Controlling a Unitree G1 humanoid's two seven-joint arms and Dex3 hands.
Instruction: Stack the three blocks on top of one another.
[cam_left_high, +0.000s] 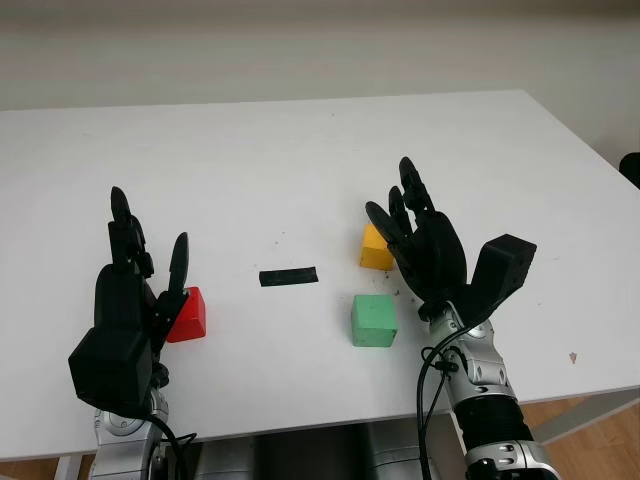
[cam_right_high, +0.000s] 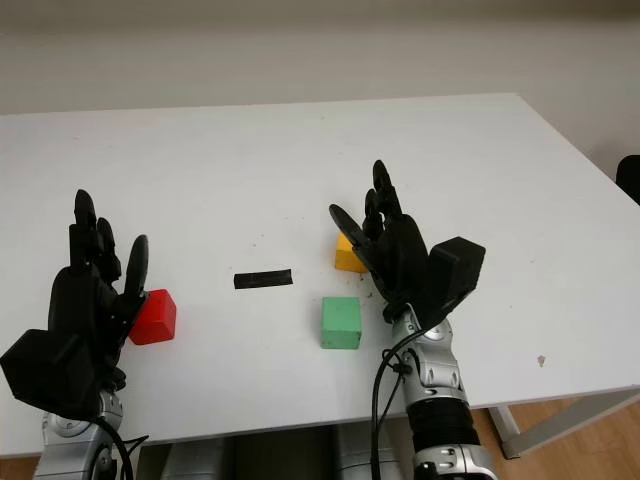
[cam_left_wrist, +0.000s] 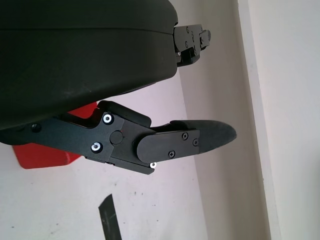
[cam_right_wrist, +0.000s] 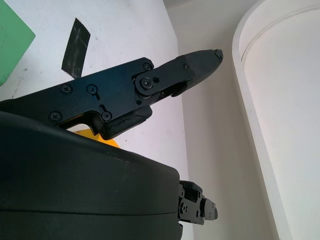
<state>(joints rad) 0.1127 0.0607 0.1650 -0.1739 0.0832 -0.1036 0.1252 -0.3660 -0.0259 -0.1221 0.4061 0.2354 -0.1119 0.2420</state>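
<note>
Table: we see a white table (cam_left_high: 300, 160) with all three blocks lying apart on it, none stacked.
Red block: we find the red block (cam_left_high: 188, 314) at the near left, just beside our left hand.
Left hand: our left hand (cam_left_high: 135, 290) is raised at the near left, open and holding nothing, one finger (cam_left_high: 177, 268) crossing in front of the red block.
Yellow block: the yellow block (cam_left_high: 375, 249) sits right of centre, partly hidden behind our right hand.
Green block: the green block (cam_left_high: 373, 320) lies nearer than the yellow one, close to it but not touching.
Right hand: our right hand (cam_left_high: 420, 245) is open beside the yellow block, holding nothing; it does not touch the block.
Black strip: a black strip (cam_left_high: 288, 277) lies flat between the red block and the other two.
</note>
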